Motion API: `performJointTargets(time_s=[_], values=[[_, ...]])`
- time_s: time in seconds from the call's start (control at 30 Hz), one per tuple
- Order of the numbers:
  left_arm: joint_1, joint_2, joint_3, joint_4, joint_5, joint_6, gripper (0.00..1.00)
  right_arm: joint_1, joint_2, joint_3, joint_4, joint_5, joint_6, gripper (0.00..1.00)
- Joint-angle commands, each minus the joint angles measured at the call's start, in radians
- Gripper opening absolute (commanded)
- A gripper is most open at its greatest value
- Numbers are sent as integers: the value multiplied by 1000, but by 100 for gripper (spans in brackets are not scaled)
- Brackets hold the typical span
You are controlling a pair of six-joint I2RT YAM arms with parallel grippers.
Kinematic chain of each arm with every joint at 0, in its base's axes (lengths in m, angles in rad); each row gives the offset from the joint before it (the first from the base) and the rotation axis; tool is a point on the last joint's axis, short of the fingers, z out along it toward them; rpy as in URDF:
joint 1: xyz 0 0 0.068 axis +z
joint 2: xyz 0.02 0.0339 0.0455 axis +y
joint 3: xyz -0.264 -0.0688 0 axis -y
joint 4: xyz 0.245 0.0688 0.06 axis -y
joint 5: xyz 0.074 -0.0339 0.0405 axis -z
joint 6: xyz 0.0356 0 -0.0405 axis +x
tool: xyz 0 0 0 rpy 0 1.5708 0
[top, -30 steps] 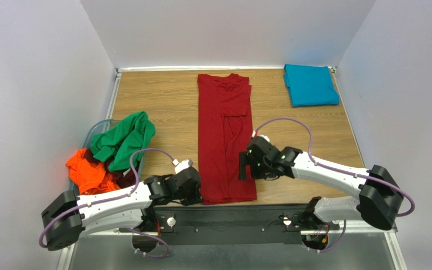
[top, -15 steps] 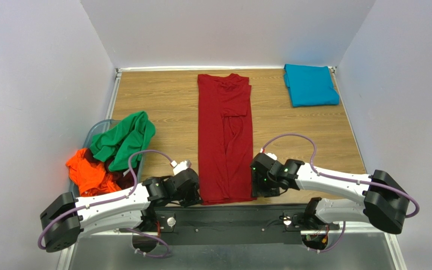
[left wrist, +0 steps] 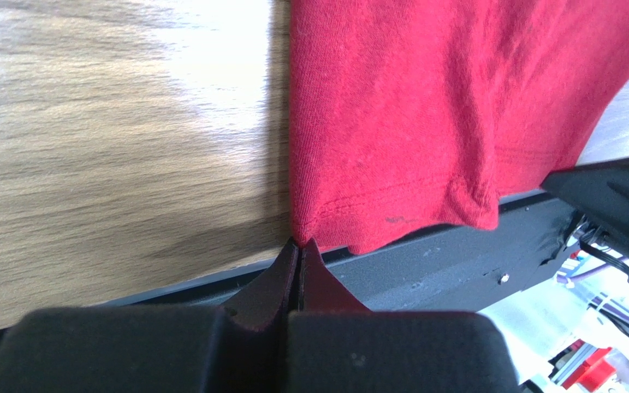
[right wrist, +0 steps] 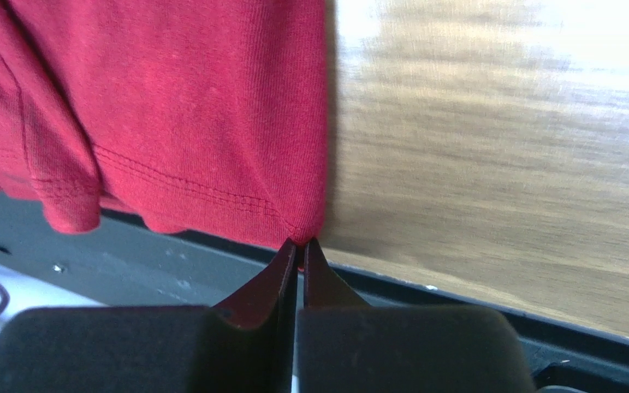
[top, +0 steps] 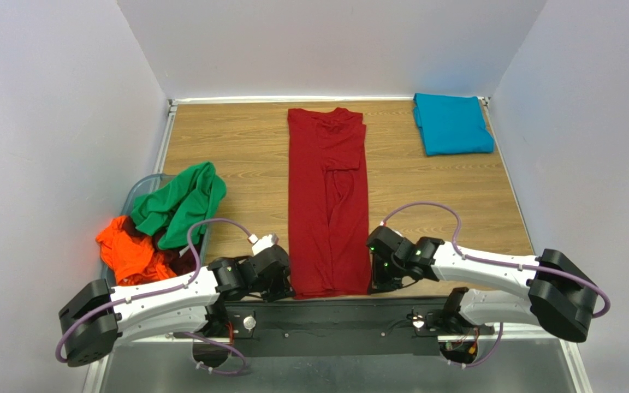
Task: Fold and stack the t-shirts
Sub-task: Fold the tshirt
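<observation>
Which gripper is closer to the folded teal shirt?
Right. The right gripper is at the dark red shirt's near right corner, on the teal shirt's side; the left gripper is at its near left corner, farther away.

The wooden tabletop [top: 236, 155] carries a red shirt [top: 328, 205] in a long narrow strip from 12 to 6 o'clock. A folded teal shirt [top: 452, 124] lies at 2 o'clock. At 8 o'clock, a clear bin [top: 135, 191] holds a green shirt [top: 180, 203] and an orange shirt [top: 127, 250].
</observation>
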Motion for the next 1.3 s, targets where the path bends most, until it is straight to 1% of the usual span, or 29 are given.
performJointTargets(time_s=[0.0,0.13,0.3,0.4,0.53,0.6,0.63,0.7,0.73,0.8,0.93,0.97,1.0,1.03,1.07,1.17,1.27], values=[[-5,-9,1,-41,1,-32,0,6,-74,-52,-11,-64,40,7],[-5,-38,7,-68,11,-38,0,6,-133,-92,-32,-52,67,6],[-6,-72,-2,-84,46,-44,0,6,-173,-65,-43,-35,39,5],[-6,-83,29,-96,49,-33,0,6,-178,-36,-46,-24,24,5],[-6,-98,119,-84,-43,14,0,6,-183,26,-52,25,5,5],[-6,-89,147,-84,-95,45,0,6,-181,58,-57,90,1,5],[-5,-83,174,-82,-151,59,0,6,-173,89,-60,136,-12,1],[-5,-60,203,-80,-207,74,0,4,-164,119,-61,190,-36,1],[-3,-52,232,-87,-271,76,0,3,-155,135,-61,219,-45,1],[6,-31,257,-82,-325,85,0,-11,-120,190,-61,290,-71,1],[61,9,320,22,-385,183,0,-60,-43,279,-57,342,-156,1],[102,20,325,48,-384,211,0,-66,-23,297,-58,383,-167,1],[124,41,328,73,-374,255,0,-74,-9,335,-58,405,-176,1],[154,55,331,120,-335,286,0,-79,20,352,-54,440,-196,1],[212,87,334,142,-310,313,0,-85,32,372,-54,450,-208,1],[300,138,366,185,-259,402,0,-121,73,417,-32,480,-251,1],[328,204,414,225,-258,465,0,-169,100,437,27,459,-300,1]])
